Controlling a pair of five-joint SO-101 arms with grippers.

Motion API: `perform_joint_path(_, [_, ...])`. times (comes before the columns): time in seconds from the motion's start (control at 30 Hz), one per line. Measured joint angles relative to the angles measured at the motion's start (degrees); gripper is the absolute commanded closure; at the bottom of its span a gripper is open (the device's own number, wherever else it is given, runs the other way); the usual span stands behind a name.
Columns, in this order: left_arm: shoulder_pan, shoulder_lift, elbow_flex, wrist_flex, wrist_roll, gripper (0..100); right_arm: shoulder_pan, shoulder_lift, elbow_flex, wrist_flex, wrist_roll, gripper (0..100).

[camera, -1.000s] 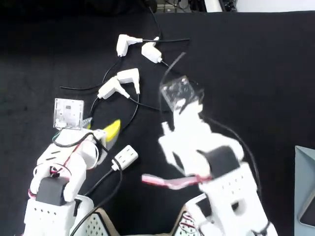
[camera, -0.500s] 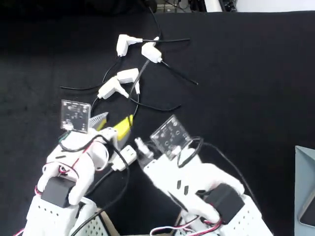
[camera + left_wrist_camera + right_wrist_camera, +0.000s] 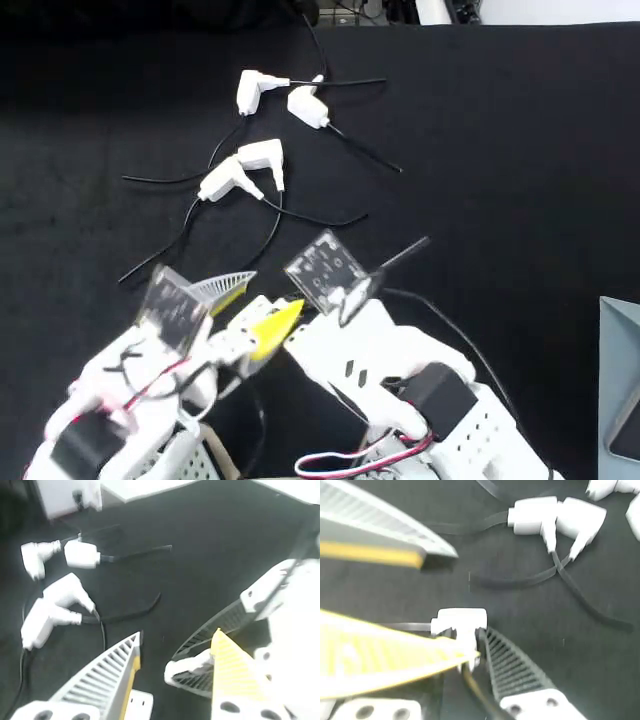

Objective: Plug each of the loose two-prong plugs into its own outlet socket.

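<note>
I am working at the socket (image 3: 459, 621), near centre, with no plug seated yet.
My left gripper (image 3: 177, 635) is gaping wide; whether my right gripper (image 3: 479, 642) is clamping the socket I cannot tell. The plugs (image 3: 255, 155) are lying just left of centre; next, likely, pinning the socket and fetching one.

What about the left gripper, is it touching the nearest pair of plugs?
Apart. The high view shows bare black cloth between the left gripper and the paired plugs.
</note>
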Motion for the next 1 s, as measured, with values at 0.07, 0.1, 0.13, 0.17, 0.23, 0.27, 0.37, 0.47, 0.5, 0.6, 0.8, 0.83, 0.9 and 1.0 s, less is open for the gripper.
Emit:
perform_joint_path(0.07, [-0.9,-1.1,0.3,0.6,-0.1,77,1.0,1.8,0.0,-0.2,0.0,98.7])
perform_joint_path(0.1, [-2.6,-1.1,0.4,0.8,-0.1,77,1.8,3.0,-0.1,-0.4,0.0,98.7])
perform_joint_path(0.13, [-4.9,-1.0,0.4,0.9,-0.1,77,2.3,3.7,0.0,-0.4,0.0,98.7])
perform_joint_path(0.17, [-7.8,-1.1,0.4,0.9,-0.1,77,2.7,4.5,-0.1,-0.4,0.0,98.7])
perform_joint_path(0.23, [-14.6,-1.2,0.4,0.9,-0.1,77,2.8,6.9,-0.1,-1.8,0.0,98.7])
perform_joint_path(0.27, [-18.5,-1.2,0.4,0.9,-0.1,77,2.9,7.9,-0.1,-2.9,0.0,98.7])
perform_joint_path(0.37, [-30.2,-1.2,0.8,0.9,-0.1,77,3.1,11.9,-0.1,-7.2,-0.6,98.7])
perform_joint_path(0.47, [-38.6,-1.2,3.1,0.9,1.1,77,2.1,15.9,0.3,-11.6,-0.7,98.7])
perform_joint_path(0.5, [-40.2,-1.2,4.0,0.9,1.8,77,1.6,17.4,0.6,-13.0,-0.9,98.7])
perform_joint_path(0.6, [-42.2,-1.2,6.9,-0.2,3.1,77,0.3,22.0,1.1,-17.1,-0.9,98.7])
perform_joint_path(0.8, [-42.8,-1.1,8.4,-1.2,3.6,78,0.2,31.8,1.1,-22.8,-1.8,98.7])
perform_joint_path(0.83, [-42.8,-1.1,8.4,-1.2,3.7,78,0.2,33.3,1.1,-23.8,-2.1,98.7])
perform_joint_path(0.9, [-42.8,-1.1,8.5,-1.2,3.8,78,0.3,35.9,1.1,-25.3,-2.6,98.7])
perform_joint_path(1.0, [-42.8,-1.1,8.6,-1.2,3.8,78,0.2,39.2,1.1,-26.8,-2.8,98.7])
